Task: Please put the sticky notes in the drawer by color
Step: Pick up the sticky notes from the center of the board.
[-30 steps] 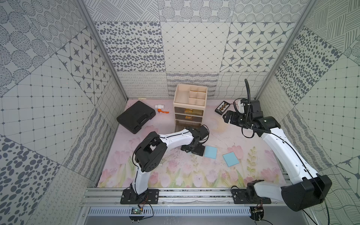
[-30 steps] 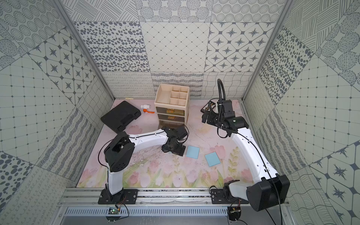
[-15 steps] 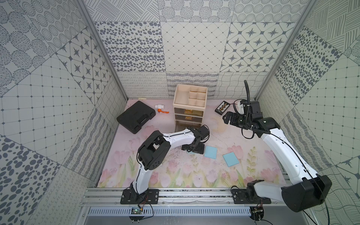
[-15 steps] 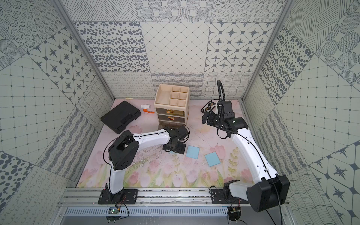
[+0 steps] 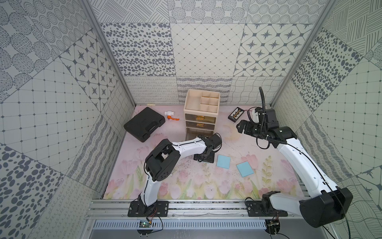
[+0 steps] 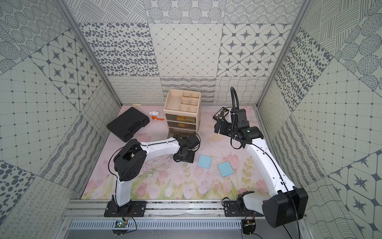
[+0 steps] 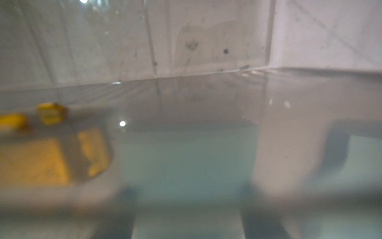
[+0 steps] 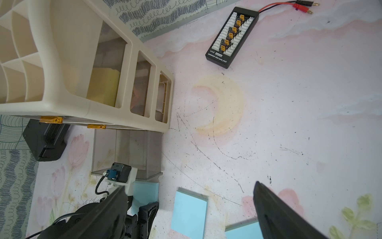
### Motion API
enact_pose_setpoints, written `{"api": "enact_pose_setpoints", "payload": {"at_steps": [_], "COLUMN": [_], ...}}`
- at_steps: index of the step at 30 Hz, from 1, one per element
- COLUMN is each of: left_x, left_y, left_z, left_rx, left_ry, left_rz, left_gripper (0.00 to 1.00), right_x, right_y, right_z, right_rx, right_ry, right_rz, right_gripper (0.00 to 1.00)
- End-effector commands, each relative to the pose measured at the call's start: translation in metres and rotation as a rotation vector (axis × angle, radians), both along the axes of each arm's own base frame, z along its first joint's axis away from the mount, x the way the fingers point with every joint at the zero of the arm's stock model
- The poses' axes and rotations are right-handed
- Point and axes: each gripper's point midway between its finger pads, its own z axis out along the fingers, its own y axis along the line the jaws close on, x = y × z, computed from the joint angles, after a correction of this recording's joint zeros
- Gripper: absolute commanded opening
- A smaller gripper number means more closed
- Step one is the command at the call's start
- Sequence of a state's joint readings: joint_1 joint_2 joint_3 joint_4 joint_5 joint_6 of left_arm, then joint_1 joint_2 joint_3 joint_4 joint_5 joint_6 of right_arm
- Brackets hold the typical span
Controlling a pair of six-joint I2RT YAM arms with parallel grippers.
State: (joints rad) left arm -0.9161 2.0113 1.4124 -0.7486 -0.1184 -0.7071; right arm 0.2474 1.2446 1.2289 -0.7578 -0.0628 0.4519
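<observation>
Pink floral surface [image 5: 186,186], patterned walls [image 5: 206,51]. Bottom drawer [image 8: 128,151] open; yellow notes [image 8: 103,87] in top drawer [image 5: 200,118]. My right pincer [image 8: 190,185] wide; left pincer [image 5: 204,161] open.

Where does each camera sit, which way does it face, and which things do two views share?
Top views: high above the base rail, facing down toward the back wall; show both arms, left claw, right claw, drawer unit.
Left wrist: low near the mat, blurred; a blue sticky note fills the middle; own claw unclear.
Right wrist: above the mat, facing down past its wide-apart fingers at the pulled-out bottom drawer.
Shared: right wrist and top views show the drawer unit, left claw and blue notes.
</observation>
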Motion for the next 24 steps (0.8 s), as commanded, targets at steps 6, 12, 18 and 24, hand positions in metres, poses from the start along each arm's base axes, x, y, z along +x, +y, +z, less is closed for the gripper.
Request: {"api": "enact_pose_setpoints", "payload": {"at_steps": [6,12,18,24], "left_x": [-0.022,-0.038,-0.038,-0.008], "left_y": [0.023,0.021,0.020,0.022], "left_z": [0.035,0.063,0.099,0.126], "left_rx": [0.080,0.012,-0.083,-0.124], "left_ry": [0.002,0.018,-0.034,-0.078], "left_rz": [-0.006,-0.017,0.003,0.044], "left_gripper": [0.78,0.79,0.79,0.80], "right_x": [0.002,0.004,0.004,0.004], "right_y": [-0.003,-0.002,-0.001,0.000], "right_z": [0.014,0.017,0.020,0.025], "right_rx": [0.001,0.020,0.031,0.043], "right_ry": [-0.065,-0.069,-0.078,-0.086], "right_rz": [-0.009,-0.017,-0.024,-0.021], "right_gripper": [0.99,0.99,0.99,0.99]}}
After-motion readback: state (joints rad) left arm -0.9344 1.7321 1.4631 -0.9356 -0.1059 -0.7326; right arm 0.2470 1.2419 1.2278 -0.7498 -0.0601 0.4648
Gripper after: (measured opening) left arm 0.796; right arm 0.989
